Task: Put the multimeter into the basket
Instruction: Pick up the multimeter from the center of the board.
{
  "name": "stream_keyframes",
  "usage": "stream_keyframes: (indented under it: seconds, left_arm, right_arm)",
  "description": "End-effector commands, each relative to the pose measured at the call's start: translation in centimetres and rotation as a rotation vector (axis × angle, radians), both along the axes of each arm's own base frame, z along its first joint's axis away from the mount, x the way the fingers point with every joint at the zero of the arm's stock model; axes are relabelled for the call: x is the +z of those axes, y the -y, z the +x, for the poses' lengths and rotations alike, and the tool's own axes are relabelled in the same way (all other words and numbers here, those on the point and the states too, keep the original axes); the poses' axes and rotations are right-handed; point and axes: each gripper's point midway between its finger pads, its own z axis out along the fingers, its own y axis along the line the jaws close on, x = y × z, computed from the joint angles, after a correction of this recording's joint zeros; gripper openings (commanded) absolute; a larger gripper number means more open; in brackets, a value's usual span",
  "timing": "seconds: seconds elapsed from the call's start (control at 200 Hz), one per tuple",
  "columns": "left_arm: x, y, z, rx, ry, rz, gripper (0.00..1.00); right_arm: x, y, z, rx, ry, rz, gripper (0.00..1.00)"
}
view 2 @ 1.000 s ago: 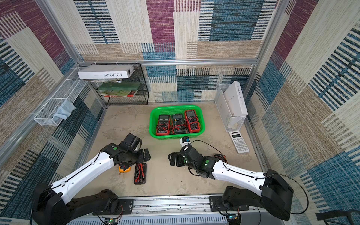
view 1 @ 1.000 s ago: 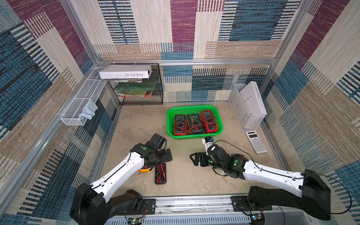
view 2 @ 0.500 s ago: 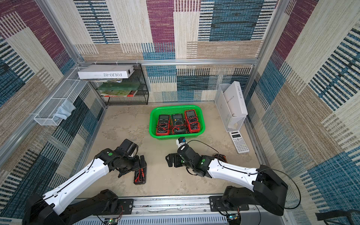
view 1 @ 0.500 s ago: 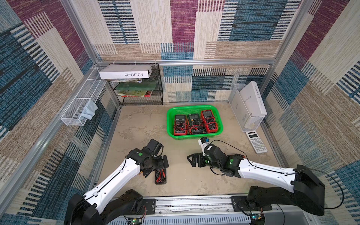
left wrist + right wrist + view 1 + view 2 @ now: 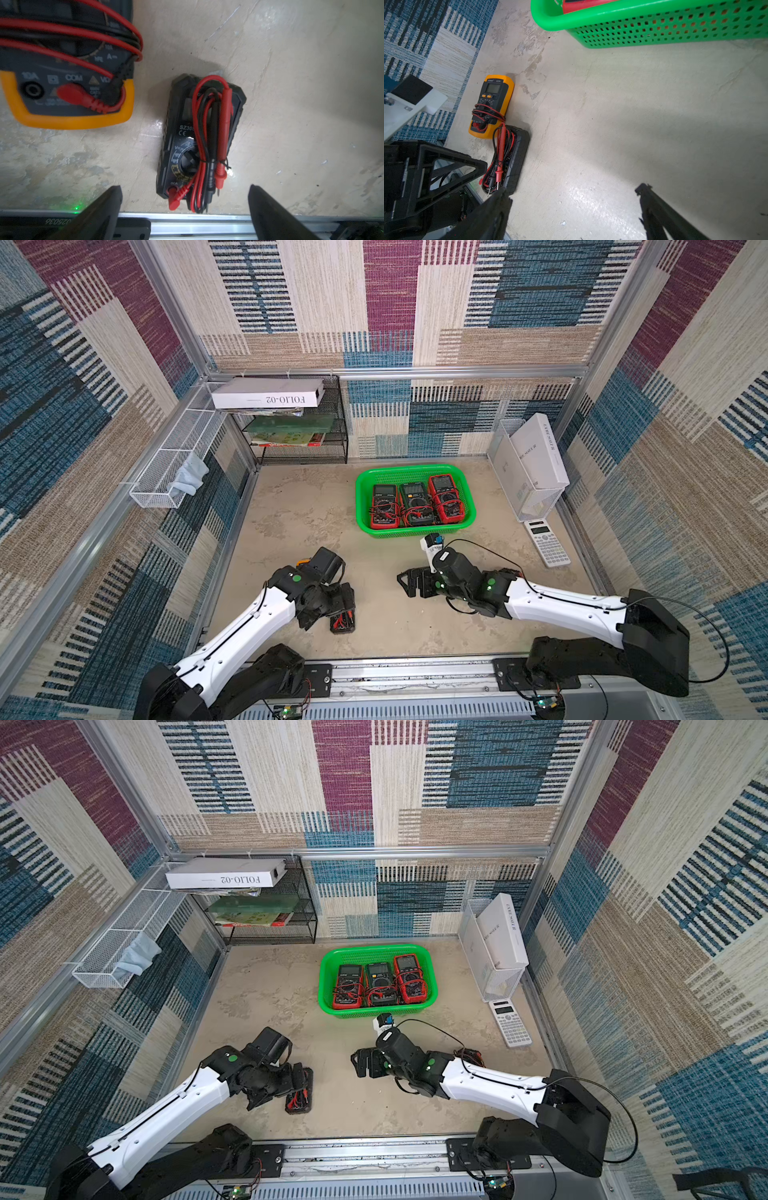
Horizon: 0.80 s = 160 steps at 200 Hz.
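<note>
Left gripper (image 5: 184,187), wide and empty, hovers over black multimeter (image 5: 178,124) — probe leads (image 5: 225,116) bundled on top. Closing may catch only leads, or bump the orange multimeter (image 5: 68,121) alongside.

1. Your walls (image 5: 390,290) are woven patchwork in blue, maroon and beige, partly striped.
2. Your floor (image 5: 299,506) is mottled beige, glossy where light strikes it near the front.
3. At the back left you have a black mesh shelf rack (image 5: 340,427), a white box (image 5: 268,393) marked FOLIO-02 lying on top.
4. On your left wall hangs a white wire-mesh tray (image 5: 183,435) holding a pale cloth (image 5: 192,475).
5. By your right wall stands a white mesh holder (image 5: 540,502) with tall white cases (image 5: 536,452).
</note>
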Motion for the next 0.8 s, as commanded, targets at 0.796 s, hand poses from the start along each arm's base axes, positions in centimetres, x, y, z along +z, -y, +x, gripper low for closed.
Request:
stream_keyframes:
  seconds: [0.796]
  left_arm:
    - [-2.9,1.0,0.1,-0.033,-0.076,0.064,1.00]
  right_arm:
    - [-1.0,-0.8,0.0,0.021,-0.019,-0.019,1.00]
